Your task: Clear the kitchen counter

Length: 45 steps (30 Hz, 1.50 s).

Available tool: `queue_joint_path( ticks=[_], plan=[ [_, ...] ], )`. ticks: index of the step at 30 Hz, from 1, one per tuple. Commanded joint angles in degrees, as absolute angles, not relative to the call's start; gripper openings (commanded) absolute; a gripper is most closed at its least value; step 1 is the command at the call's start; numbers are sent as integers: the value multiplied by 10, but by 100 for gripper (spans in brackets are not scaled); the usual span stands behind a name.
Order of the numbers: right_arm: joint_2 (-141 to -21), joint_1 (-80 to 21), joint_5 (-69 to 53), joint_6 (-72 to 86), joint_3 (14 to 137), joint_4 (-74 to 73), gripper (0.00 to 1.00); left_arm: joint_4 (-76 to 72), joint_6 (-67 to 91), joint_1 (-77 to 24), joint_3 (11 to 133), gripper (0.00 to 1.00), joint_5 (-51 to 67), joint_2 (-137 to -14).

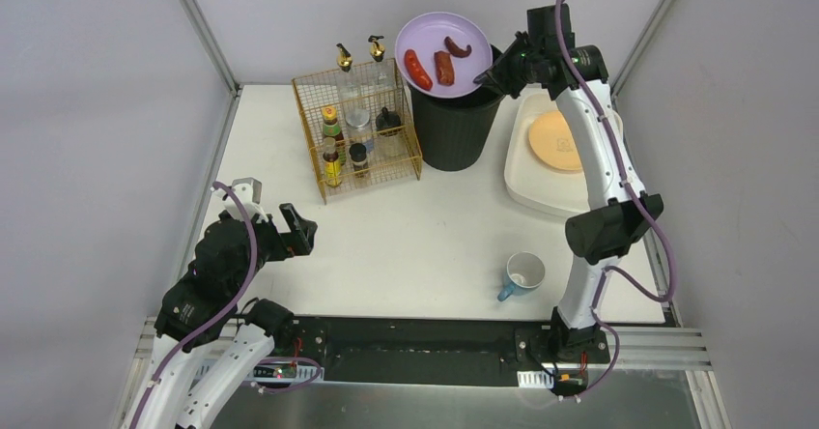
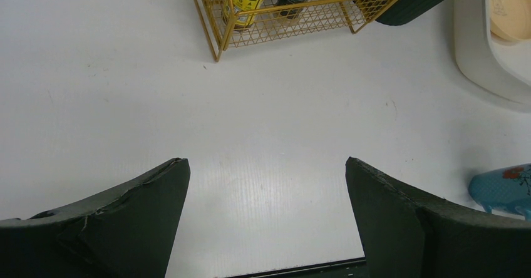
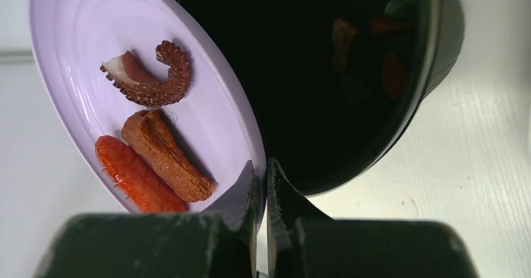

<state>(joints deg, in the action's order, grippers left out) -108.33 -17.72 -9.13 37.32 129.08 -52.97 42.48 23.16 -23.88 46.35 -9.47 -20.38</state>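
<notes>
My right gripper (image 1: pixel 486 78) is shut on the rim of a lilac plate (image 1: pixel 444 38), held tilted over the black bin (image 1: pixel 454 120) at the back of the kitchen counter (image 1: pixel 425 245). In the right wrist view the plate (image 3: pixel 81 40) carries an octopus piece (image 3: pixel 153 81), a brown fried piece (image 3: pixel 166 156) and a red sausage (image 3: pixel 131 178), with my gripper (image 3: pixel 263 178) pinching its edge above the bin's dark mouth (image 3: pixel 338 71). My left gripper (image 1: pixel 295 228) stands open over the counter's left side, nothing between its fingers (image 2: pixel 144 209).
A yellow wire rack (image 1: pixel 359 125) with bottles stands left of the bin. At the back right a white tub (image 1: pixel 526 173) holds an orange plate (image 1: pixel 552 139). A blue mug (image 1: pixel 522 274) sits near the front rail, and its side shows in the left wrist view (image 2: pixel 501 187).
</notes>
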Motion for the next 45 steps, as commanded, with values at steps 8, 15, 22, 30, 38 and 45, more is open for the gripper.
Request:
queue_joint_path(
  ticks=[8,15,22,30,38,45],
  plan=[
    [-1113,-136,-10,418,1314,-483,0,418,229,-231,464,100,-83,-204],
    [-1112,-136,41,400,1266,-436,0,418,229,-231,464,100,-84,-204],
    [-1105,-147,87,352,1223,-391,0,418,229,-230,465,100,-84,-208],
    [-1083,-178,154,283,1193,-345,0,419,229,-231,465,100,-84,-216],
    [-1049,-227,248,189,1166,-291,0,418,229,-231,465,100,-84,-216],
    [-1018,-269,332,84,1126,-218,0,418,229,-229,466,100,-82,-217]
  ],
)
